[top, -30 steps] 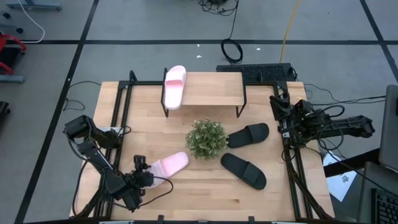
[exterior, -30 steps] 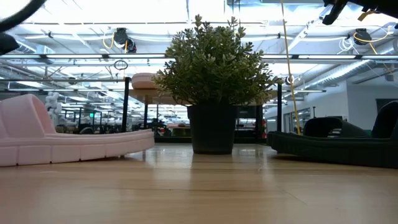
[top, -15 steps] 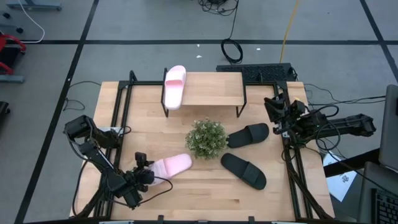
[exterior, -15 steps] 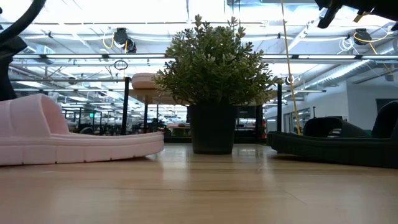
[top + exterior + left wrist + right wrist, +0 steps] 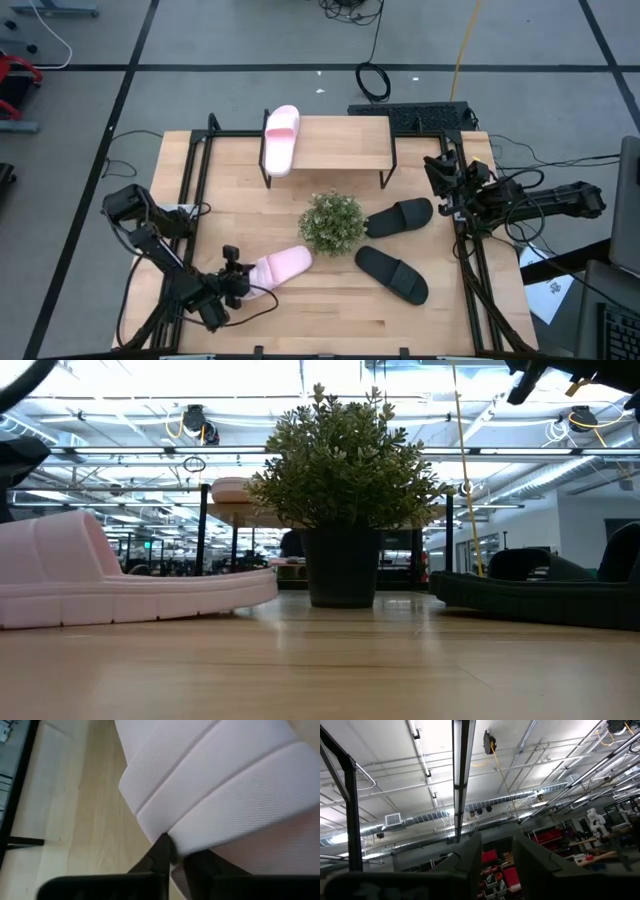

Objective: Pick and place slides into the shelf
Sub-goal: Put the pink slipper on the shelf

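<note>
A pale pink slide lies on the table just near-left of the plant. My left gripper is shut on its strap at the slide's left end; the low view shows the strap raised at that end. A second pink slide lies on the left end of the shelf, its near end past the board's edge. Two black slides lie on the table right of the plant. My right gripper hangs open above the table's right edge, fingers pointing upward at the ceiling. My left gripper pinches the edge of the pink slide's wide strap between its two fingers, on the side that faces the arm. The fingers come in low from the table's near left. The slide's sole rests flat on the table.
A round bushy plant in a dark pot stands in the table's middle, between the pink slide and the shelf. Black frame rails run along the table's left and right sides. Most of the shelf board right of the pink slide is bare.
My left gripper has moved toward the table's right, against the pink slide. The slide has slid a little along the table toward the plant, staying flat. My right gripper has shifted slightly toward the far left.
</note>
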Tool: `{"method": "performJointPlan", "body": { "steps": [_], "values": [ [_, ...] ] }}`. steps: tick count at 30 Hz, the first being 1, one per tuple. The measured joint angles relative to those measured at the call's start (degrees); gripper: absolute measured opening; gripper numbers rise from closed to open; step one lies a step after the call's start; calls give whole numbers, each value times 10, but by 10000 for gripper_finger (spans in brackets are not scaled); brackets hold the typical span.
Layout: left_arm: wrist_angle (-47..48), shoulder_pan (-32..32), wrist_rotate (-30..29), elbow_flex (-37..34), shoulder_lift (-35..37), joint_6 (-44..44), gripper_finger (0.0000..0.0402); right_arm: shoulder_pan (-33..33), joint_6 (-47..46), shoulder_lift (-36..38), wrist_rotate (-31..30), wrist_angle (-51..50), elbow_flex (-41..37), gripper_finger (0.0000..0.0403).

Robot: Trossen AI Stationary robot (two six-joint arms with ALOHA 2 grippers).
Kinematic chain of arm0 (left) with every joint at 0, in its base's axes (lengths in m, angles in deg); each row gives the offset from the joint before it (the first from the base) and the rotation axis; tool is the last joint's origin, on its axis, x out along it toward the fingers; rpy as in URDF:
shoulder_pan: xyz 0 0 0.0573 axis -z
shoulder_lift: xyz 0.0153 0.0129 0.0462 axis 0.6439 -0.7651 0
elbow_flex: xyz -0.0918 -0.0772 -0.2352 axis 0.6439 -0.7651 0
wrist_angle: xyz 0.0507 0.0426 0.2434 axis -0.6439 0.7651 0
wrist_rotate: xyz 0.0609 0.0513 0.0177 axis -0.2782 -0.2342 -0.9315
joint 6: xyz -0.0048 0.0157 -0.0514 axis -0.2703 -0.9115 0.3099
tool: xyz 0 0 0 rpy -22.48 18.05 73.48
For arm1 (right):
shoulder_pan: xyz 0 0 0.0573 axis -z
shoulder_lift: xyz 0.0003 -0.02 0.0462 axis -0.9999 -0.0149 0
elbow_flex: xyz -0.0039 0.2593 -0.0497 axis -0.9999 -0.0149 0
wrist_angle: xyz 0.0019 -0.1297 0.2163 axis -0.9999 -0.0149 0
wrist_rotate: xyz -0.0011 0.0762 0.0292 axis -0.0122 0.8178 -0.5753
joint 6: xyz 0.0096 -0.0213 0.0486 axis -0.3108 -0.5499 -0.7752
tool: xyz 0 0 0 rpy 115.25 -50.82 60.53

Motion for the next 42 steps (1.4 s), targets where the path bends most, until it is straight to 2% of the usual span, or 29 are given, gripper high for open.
{"method": "performJointPlan", "body": {
  "steps": [3,7,10,16,23,28,33,42],
  "values": [
    [0,-12,-6,-2,0,8,6,0,-11,-4,0,0,0,100],
    [9,-20,-1,10,-1,19,5,0,-19,-7,0,0,0,100],
    [59,-21,20,37,-2,39,4,0,-24,-9,0,2,0,100],
    [235,-5,76,109,-2,137,2,0,-24,-10,0,27,0,100],
    [417,48,133,201,-2,236,1,0,-24,-10,0,28,0,100],
    [559,85,172,275,-2,344,1,0,-24,-10,0,28,0,100],
    [551,99,180,307,9,398,0,0,-24,-10,0,32,0,100],
    [559,89,186,342,9,424,0,0,-24,-10,2,48,0,100]
  ]
}}
